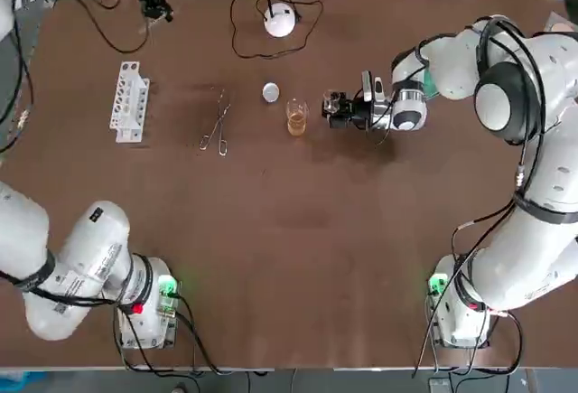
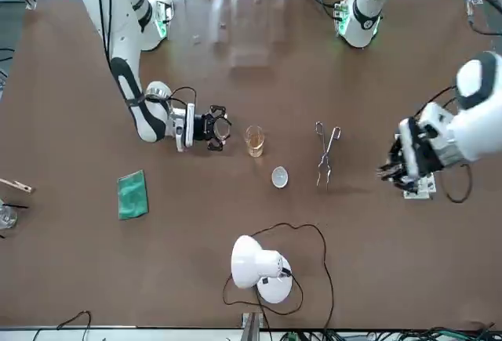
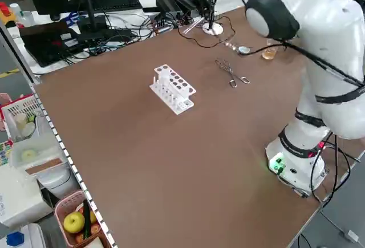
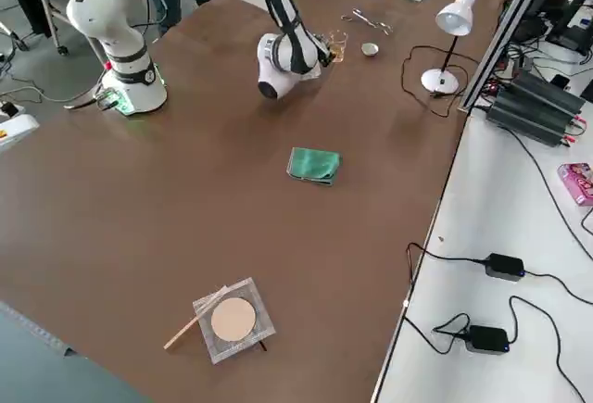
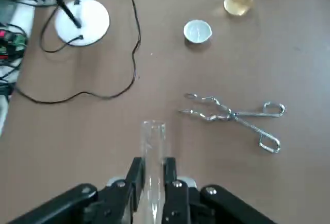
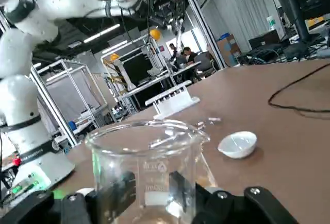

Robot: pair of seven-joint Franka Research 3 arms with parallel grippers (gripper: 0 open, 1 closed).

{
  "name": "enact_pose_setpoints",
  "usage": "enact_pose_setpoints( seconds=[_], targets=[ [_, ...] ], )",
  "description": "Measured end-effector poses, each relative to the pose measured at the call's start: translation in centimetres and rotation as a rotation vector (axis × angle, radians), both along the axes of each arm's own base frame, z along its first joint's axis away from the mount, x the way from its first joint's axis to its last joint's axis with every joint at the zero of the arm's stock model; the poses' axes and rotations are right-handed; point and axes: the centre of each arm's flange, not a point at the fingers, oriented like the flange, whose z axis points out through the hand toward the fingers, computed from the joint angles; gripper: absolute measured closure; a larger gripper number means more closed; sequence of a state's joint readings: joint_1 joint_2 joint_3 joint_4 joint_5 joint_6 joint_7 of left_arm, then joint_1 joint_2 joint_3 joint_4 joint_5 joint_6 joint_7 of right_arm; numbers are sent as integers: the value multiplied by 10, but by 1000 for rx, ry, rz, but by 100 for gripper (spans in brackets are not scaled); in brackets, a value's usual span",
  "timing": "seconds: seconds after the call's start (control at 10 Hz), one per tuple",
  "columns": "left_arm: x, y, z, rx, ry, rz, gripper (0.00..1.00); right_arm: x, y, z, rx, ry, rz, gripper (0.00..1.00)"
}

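Dual grip: the right tool (image 1: 333,109) clamps a clear glass beaker (image 6: 149,167) at the middle of the bench (image 1: 298,248), at 3 o'clock of a glass of amber liquid (image 1: 296,118). The left tool (image 5: 153,171), by the white rack (image 1: 129,100) at 9 o'clock, grips a clear test tube (image 5: 153,141).

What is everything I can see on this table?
Test tube rack: one, white, robot's left.
Tongs: one, metal, beside rack.
Dish: one, white, centre.
Glass of liquid: one, amber, beside dish.
Lamp: one, white, far edge.
Cloth: one, green, robot's right.
Mesh pad: one, grey, far right end.
Test tube: one, clear, held near rack.
Beaker: one, clear, held beside glass.
Left end effector: one, black, gripping test tube.
Right end effector: one, black, gripping beaker.
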State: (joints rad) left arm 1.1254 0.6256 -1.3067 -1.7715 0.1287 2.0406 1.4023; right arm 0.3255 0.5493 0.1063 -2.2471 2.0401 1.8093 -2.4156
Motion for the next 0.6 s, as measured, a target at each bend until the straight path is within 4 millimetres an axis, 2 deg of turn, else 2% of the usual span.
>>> enact_pose_setpoints(
  seconds=[0.2,0.3,0.6],
  targets=[
    [-12,68,-14,-163,-19,-55,79,-6,24,19,48,51,-30,62],
    [-22,91,-22,-256,-24,-88,79,-16,37,21,62,82,-45,62],
    [-43,121,-46,-507,6,-175,79,-47,64,17,68,165,-71,62]
  ],
)
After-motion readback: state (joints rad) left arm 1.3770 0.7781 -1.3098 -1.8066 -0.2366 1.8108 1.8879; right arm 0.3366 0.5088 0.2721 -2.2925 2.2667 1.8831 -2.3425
